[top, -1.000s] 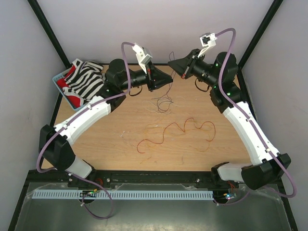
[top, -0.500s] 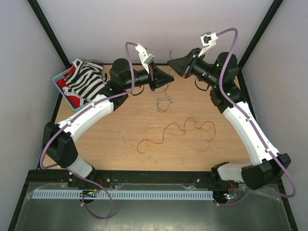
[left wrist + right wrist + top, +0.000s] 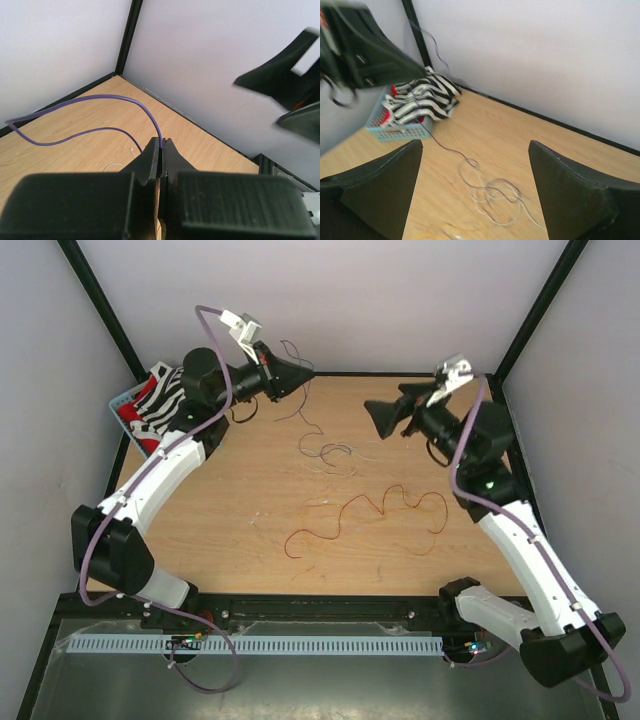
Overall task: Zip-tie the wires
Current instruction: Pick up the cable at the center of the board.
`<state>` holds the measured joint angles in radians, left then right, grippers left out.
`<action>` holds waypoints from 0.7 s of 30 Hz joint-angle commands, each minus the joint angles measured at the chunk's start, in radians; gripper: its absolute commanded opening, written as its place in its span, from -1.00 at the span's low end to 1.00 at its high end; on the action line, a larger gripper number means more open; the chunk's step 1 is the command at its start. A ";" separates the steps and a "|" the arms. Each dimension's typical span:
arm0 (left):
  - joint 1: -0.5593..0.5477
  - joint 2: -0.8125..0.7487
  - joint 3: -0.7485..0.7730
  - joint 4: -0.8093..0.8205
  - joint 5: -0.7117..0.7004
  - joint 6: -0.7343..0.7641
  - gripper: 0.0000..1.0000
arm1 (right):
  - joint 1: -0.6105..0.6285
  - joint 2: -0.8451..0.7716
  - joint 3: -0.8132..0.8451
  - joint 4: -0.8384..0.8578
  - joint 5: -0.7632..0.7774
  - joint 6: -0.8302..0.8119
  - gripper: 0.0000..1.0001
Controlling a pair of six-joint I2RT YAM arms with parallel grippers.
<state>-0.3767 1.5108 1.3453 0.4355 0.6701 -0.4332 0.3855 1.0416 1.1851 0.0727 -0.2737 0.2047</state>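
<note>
My left gripper (image 3: 303, 368) is raised over the middle of the back edge, shut on a thin dark purple wire (image 3: 100, 98) pinched at the jaw tips (image 3: 162, 141). That wire (image 3: 305, 415) trails down to a loose tangle of pale and dark wires (image 3: 333, 453) on the table, which also shows between my right gripper's fingers (image 3: 497, 192). A long red wire (image 3: 372, 508) lies mid-table. My right gripper (image 3: 375, 417) hovers at the back right, open and holding nothing (image 3: 475, 144). I cannot make out the zip tie.
A light blue basket (image 3: 128, 400) holding a black-and-white striped cloth (image 3: 180, 390) stands in the back left corner, just beside the left arm. White walls and black frame posts (image 3: 105, 315) close in the back and sides.
My left gripper shut on the wire and swung left toward the back corner, drawing the wire out of the tangle. My right gripper opened and pulled away to the right.
</note>
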 commanded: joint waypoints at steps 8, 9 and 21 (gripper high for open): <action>0.013 -0.099 -0.023 0.045 0.041 -0.041 -1.00 | 0.122 0.117 -0.442 0.326 0.081 -0.403 0.99; 0.013 -0.099 -0.024 0.044 0.038 -0.043 -1.00 | 0.138 0.148 -0.450 0.341 0.061 -0.437 0.99; 0.018 -0.110 -0.030 0.045 0.036 -0.047 -1.00 | 0.205 0.485 -0.442 0.535 -0.059 -0.779 0.99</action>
<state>-0.3679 1.4292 1.3205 0.4496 0.6991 -0.4751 0.5869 1.4368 0.7082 0.5171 -0.2829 -0.4232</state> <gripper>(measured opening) 0.004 0.993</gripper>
